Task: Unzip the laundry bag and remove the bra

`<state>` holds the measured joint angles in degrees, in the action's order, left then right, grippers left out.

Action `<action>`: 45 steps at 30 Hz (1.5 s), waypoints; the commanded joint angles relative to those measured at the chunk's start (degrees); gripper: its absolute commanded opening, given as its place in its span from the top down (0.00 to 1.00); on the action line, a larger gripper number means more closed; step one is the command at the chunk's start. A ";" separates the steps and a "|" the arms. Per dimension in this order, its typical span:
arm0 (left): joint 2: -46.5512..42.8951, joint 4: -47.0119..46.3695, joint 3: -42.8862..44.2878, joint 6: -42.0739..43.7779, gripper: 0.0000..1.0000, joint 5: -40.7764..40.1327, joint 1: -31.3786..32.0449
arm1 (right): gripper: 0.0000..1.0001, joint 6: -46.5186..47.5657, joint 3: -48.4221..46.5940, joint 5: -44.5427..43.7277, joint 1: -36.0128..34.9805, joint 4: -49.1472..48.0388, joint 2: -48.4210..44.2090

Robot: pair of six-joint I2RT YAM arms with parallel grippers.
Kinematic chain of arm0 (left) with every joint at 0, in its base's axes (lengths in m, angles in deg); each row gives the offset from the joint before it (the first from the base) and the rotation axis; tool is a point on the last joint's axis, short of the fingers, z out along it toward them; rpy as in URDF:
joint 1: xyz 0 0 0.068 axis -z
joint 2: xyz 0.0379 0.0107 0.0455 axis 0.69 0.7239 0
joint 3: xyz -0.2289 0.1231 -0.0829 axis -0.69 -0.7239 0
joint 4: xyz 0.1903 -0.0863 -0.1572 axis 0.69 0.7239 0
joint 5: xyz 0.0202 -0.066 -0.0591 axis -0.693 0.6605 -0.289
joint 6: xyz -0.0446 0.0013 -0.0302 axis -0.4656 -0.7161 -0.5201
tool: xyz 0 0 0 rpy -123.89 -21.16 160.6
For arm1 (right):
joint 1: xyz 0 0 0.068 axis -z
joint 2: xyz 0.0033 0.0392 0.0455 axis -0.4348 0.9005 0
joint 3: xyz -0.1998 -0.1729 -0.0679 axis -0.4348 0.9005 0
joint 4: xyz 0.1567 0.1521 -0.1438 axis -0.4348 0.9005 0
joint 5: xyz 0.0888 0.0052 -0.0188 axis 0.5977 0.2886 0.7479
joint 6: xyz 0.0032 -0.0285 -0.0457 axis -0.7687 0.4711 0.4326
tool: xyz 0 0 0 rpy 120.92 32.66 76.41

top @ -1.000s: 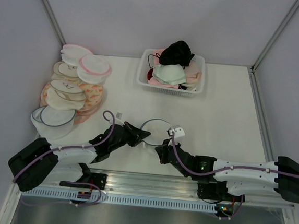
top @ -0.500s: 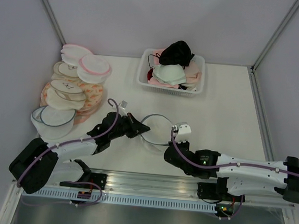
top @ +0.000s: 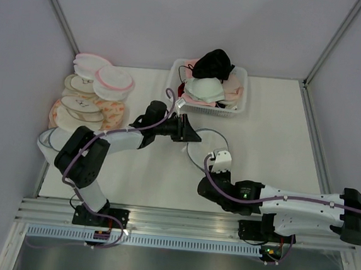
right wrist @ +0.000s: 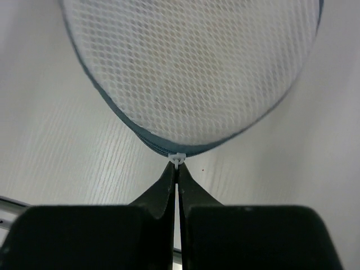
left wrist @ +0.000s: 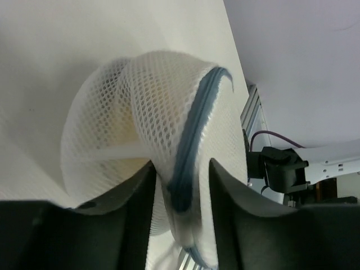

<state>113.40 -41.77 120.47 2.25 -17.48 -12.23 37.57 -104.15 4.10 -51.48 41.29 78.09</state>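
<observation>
White tabletop point(top: 270, 117) is carrying the seemingly limp, light laundry bag point(top: 208, 145). The right gripper point(right wrist: 176, 166) is clamping its six-o'clock zipper pull point(right wrist: 177, 158), and the left gripper point(left wrist: 181, 169) is straddling the firmer rim point(left wrist: 194, 124), grip unclear.

Laundry bag point(top: 206, 143): round white mesh pouch with a blue-grey zipper rim, lying on the table point(top: 270, 117), its left edge buckling upward. The visible zipper stretch is looking closed. Bra point(left wrist: 119, 121) is sitting inside, showing only as faint yellow through the mesh.
</observation>
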 commanded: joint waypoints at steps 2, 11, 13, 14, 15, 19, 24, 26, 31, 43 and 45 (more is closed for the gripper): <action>3.09 -1.61 3.78 0.96 0.28 1.89 -1.34 | 1.00 3.72 1.90 1.37 0.00 -6.06 -2.20; -17.02 -3.12 -16.35 -13.54 0.00 -10.78 0.41 | 0.99 7.50 0.85 3.56 0.44 -14.06 3.24; -19.58 -1.79 -18.80 -16.27 0.00 -12.45 2.43 | 0.99 8.91 1.37 6.73 0.70 -17.91 3.95; -21.42 -2.84 -19.78 -17.23 0.00 -12.89 3.14 | 1.00 9.26 1.73 7.78 0.79 -19.24 3.86; -22.05 -3.98 -20.74 -19.85 0.00 -13.24 3.67 | 1.00 10.31 2.69 9.62 0.88 -20.91 3.51; -21.27 -10.13 -23.48 -24.79 0.06 -12.99 5.78 | 1.00 11.20 4.54 12.01 1.05 -26.63 1.49; -14.78 -14.70 -21.63 -27.00 0.31 -12.19 9.29 | 1.00 11.72 6.03 12.98 1.31 -28.83 -0.97; -13.27 -16.72 -21.46 -27.87 0.49 -12.98 9.82 | 0.99 11.81 6.21 13.24 1.23 -28.83 -1.50; -10.36 -19.28 -21.02 -29.20 0.95 -12.19 10.09 | 1.00 11.81 6.47 13.77 1.32 -28.22 -2.47; -14.23 -6.19 -16.01 -20.24 0.98 -11.85 7.01 | 1.00 1.63 0.41 3.15 1.40 -0.90 0.35; -12.83 -5.66 -14.87 -18.92 0.98 -10.62 6.75 | 1.00 0.13 1.11 2.00 1.84 1.56 -0.01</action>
<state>100.66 -49.18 102.24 -21.57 -29.04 -4.54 42.47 -102.12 11.29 -50.10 32.04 77.99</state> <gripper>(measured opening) 0.041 0.010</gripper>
